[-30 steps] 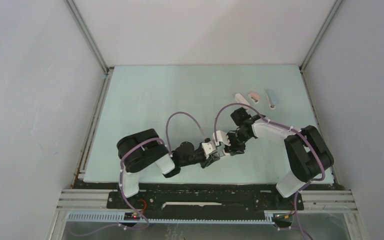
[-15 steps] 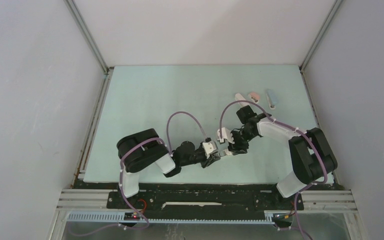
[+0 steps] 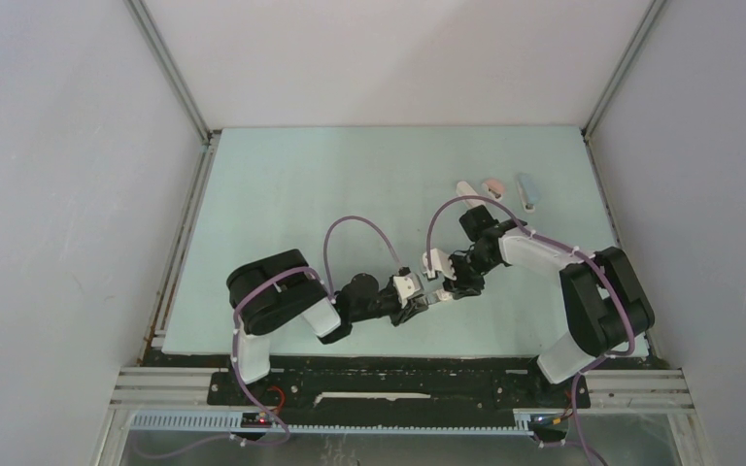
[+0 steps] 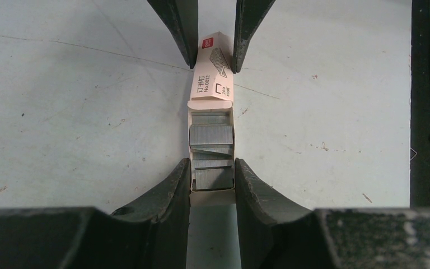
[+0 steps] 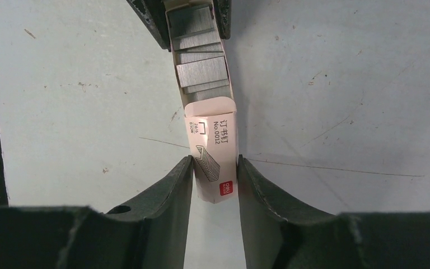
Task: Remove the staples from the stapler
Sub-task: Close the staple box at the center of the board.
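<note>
A small white staple box is held between both grippers just above the table. My left gripper [image 4: 212, 168] [image 3: 420, 303] is shut on the box's inner tray [image 4: 211, 195], where grey strips of staples [image 4: 211, 134] [image 5: 201, 70] lie exposed. My right gripper [image 5: 214, 165] [image 3: 447, 289] faces it, and both fingers press the printed outer sleeve [image 5: 213, 140] [image 4: 213, 84], which is slid partway off the tray. Three small staplers lie at the back right: a white stapler [image 3: 467, 190], a pink stapler [image 3: 493, 184] and a blue stapler [image 3: 527, 190], apart from both grippers.
Both arms meet low over the front middle of the pale green table [image 3: 301, 194]. White walls and metal rails enclose it on the left, back and right. A dark strip [image 4: 425, 112] marks the table's near edge beside the left gripper.
My right arm has shifted slightly right and back, and its jaws have narrowed onto the sleeve. The left arm and its grip on the tray are unchanged.
</note>
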### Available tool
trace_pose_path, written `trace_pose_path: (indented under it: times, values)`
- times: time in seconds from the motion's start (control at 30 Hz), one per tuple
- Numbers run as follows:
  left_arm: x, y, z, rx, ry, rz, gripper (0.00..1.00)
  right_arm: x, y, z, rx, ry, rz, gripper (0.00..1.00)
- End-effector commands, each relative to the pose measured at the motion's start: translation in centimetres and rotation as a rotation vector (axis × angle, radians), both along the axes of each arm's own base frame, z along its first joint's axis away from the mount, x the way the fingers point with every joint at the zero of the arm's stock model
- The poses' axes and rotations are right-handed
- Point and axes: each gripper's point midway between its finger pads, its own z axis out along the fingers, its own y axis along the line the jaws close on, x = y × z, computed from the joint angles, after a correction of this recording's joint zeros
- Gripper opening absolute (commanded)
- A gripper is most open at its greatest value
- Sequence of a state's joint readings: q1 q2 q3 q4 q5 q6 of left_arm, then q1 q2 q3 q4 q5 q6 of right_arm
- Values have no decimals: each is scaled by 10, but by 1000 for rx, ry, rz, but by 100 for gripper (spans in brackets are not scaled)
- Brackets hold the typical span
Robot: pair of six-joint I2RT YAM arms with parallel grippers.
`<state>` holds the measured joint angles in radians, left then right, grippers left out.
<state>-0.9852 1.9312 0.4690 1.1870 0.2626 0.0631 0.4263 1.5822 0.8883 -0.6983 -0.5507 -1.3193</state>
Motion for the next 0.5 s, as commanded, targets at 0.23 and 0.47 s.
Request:
trace_pose_path:
  times: [0.23,0.47]
  values:
    - [-5,-3,-7,36,11,-58,35,-5,3,-3,-8,-1,47,41]
    - [-4,-2,-4,25,12,-82,35,-8,5,-3,-10,-1,69,41]
